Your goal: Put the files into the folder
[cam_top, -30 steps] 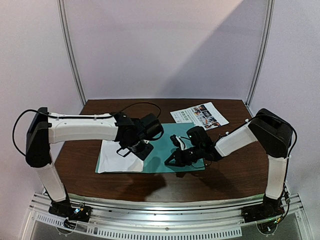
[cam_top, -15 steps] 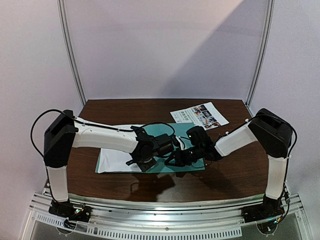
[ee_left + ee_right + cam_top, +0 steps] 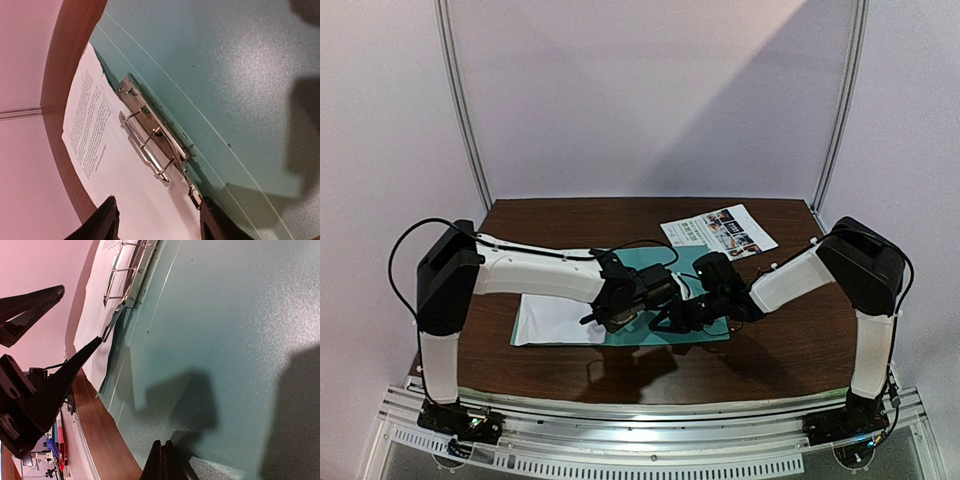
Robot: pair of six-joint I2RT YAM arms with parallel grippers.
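The left gripper stands open, its black fingers astride the near end of the small metal spring clip, holding nothing. The right gripper is closed and empty, tips pressed on the thin teal-green card folder at 3 o'clock of the clip. The plain white text sheet lies on the folder's 9 o'clock half. The colour-photo sheet waits on the brown wooden table at 1 o'clock. A finger snagging the clip could drag folder and sheet askew. A second ago the left arm hung over the sheet; now it is at the spine, while the right is unmoved
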